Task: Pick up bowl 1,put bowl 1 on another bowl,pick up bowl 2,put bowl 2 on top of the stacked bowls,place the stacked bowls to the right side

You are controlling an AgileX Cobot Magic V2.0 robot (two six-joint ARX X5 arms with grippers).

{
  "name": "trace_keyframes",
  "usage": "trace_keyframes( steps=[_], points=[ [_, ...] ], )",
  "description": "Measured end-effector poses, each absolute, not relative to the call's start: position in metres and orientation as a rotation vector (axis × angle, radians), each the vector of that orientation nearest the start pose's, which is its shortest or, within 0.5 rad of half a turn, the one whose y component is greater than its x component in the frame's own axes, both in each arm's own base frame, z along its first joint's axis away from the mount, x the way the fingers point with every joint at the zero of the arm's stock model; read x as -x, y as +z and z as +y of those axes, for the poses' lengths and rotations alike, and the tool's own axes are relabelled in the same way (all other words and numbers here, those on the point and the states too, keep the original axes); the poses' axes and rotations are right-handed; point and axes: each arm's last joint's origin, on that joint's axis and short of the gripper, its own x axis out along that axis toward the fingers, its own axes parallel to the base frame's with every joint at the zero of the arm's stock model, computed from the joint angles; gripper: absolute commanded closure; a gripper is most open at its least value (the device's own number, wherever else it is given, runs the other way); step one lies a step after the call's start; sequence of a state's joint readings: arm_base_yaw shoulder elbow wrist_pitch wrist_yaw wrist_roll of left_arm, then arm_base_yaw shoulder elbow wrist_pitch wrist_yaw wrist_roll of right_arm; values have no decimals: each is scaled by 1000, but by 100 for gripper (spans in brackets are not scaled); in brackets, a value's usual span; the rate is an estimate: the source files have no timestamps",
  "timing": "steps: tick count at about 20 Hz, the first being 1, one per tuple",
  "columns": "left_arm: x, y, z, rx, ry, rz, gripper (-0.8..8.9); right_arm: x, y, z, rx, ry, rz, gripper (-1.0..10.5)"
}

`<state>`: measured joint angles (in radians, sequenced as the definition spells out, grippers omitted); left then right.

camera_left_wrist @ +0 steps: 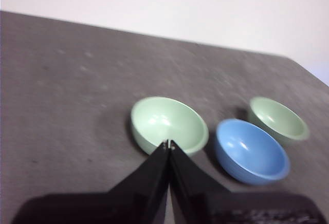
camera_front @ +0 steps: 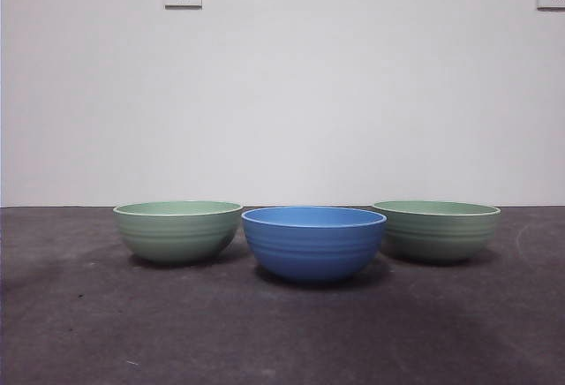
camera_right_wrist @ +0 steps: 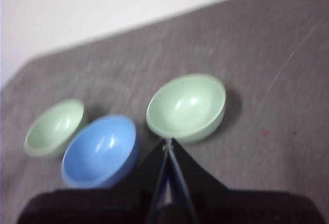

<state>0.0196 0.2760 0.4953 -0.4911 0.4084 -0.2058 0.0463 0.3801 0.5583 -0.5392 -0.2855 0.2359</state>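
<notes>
Front view gives you the round blue bowl with faint horizontal ribs and a paler rim (camera_front: pixel 313 242) standing upright on the dark grey table (camera_front: pixel 282 341), between two pale sage-green ribbed bowls and a little nearer the camera than either. You have one green bowl on the left (camera_front: pixel 177 230) and another green bowl on the right (camera_front: pixel 436 230), each just beside the blue one; you cannot tell from this view whether their sides touch. All three sit apart, none nested, and all are empty.

Your left gripper (camera_left_wrist: pixel 168 144) hangs above the table short of the left green bowl (camera_left_wrist: pixel 168 124), its two black jaws pressed together and holding nothing. Your right gripper (camera_right_wrist: pixel 167 143) hangs likewise well short of the right green bowl (camera_right_wrist: pixel 187 107), jaws closed and empty.

Behind the table you see a plain white wall (camera_front: pixel 282 94) with two sockets.
</notes>
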Motion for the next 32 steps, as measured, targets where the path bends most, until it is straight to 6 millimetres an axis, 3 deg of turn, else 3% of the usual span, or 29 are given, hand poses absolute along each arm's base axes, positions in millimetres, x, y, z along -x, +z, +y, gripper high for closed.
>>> trace_keyframes(
  steps=[10,18,19,20,22,24,25,32],
  points=[
    [-94,305,-15,196,-587,556,821,-113,316,17,-121,461,745,958],
    [-93,312,-16,181,-660,674,811,-121,320,22,-99,542,882,944],
    [-93,311,-16,180,-661,675,769,-121,320,22,-99,543,883,935],
    [-93,311,-16,180,-661,679,644,-121,320,22,-97,543,882,891],
    [-93,311,-16,181,-659,685,356,-121,320,22,-97,543,882,684],
    [-93,311,-16,181,-658,686,329,-121,320,22,-105,539,885,464],
    [-93,311,-16,182,-658,686,329,-121,320,22,-111,536,887,423],
    [-93,311,-16,188,-656,688,331,-125,318,22,-140,522,911,409]
  ],
)
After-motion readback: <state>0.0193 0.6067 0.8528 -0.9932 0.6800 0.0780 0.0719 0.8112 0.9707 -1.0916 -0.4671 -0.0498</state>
